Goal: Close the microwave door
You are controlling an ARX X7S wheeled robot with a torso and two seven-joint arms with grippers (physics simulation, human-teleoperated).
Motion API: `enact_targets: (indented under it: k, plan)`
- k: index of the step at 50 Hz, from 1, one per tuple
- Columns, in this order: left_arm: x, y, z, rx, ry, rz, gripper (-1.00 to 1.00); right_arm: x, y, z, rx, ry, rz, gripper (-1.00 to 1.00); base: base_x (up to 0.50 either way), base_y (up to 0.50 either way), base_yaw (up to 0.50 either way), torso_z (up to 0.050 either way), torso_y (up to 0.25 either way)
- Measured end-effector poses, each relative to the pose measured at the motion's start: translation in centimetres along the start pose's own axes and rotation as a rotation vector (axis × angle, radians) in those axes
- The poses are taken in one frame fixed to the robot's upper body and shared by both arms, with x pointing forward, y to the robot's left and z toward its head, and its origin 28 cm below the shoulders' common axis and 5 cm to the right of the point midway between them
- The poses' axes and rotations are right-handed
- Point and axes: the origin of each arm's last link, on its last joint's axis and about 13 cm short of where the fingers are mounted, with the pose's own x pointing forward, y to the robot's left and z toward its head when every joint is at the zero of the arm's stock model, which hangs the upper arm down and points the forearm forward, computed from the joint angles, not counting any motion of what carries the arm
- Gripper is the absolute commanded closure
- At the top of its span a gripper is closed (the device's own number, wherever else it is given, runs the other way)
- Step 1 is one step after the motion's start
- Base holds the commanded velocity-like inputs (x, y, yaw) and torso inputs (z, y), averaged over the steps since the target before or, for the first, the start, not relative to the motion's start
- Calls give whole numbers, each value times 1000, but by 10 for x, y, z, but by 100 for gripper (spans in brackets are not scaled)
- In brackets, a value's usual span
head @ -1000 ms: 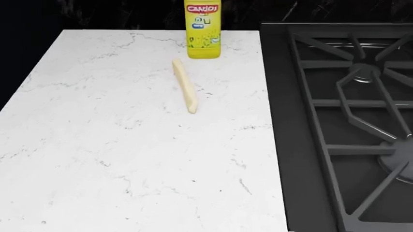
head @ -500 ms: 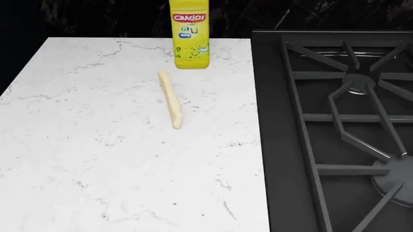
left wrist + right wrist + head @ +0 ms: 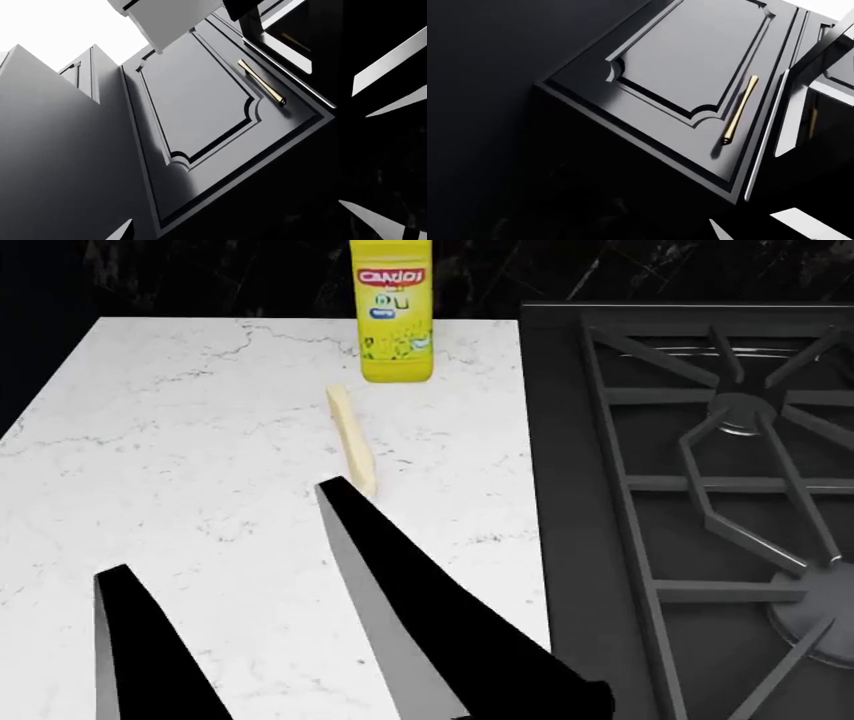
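Note:
A glossy black panel with a window [image 3: 287, 35] shows beside a dark cabinet door in the left wrist view; it looks like the microwave door, standing out from its frame. The right wrist view catches a thin panel edge [image 3: 782, 115], possibly the same door. Two dark wedge-shaped fingers [image 3: 400, 600] rise from the bottom of the head view over the marble counter, well apart with nothing between them. I take them for my right gripper [image 3: 220, 526]. My right gripper's jaws are lost in blackness in its own view.
A yellow bottle [image 3: 392, 310] stands at the back of the white marble counter [image 3: 160, 440]. A pale stick [image 3: 351, 440] lies in front of it. A black gas hob with grates [image 3: 721, 460] is on the right. A dark cabinet door has a brass handle [image 3: 261, 82].
The two dark fingers have risen into the head view from below. The head view shifted between the two earlier frames and has held still since.

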Motion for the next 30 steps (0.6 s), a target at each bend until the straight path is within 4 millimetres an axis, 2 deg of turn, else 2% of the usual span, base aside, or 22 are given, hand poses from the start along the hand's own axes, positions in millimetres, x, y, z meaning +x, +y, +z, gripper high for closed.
enact_targets:
  k: [14,30]
  plan:
    - [0,0,0,0,3,-6,-100,33,-12,6,-31,-77,-22,-100,0,0,0,0,0]
    - [0,-1,0,-2,4,-12,-100,76,-39,17,-97,-130,-60,-100,0,0,0,0,0]
